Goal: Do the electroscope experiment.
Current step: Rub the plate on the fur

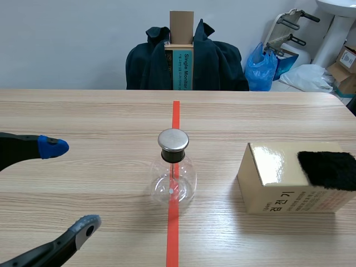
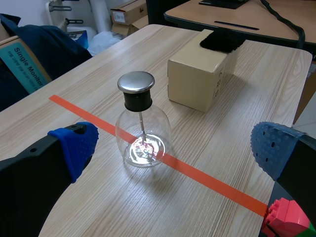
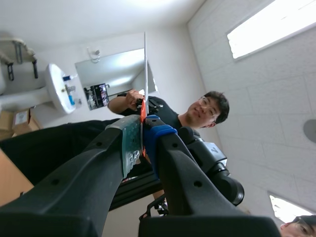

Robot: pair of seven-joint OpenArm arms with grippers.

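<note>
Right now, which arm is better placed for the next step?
Right, probably: its jaws are shut on a thin strip, and the black fur pad lies on its side. Left jaws stand open and empty near the flask.

open table [image 1: 83, 117] lies around the flask [image 1: 173, 178]; the box [image 1: 278, 186] stands well apart on its right.

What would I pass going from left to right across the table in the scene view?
The left tool, open → the glass electroscope flask with its metal cap → the tan box → the black fuzzy cloth lying on the box's right end.
</note>
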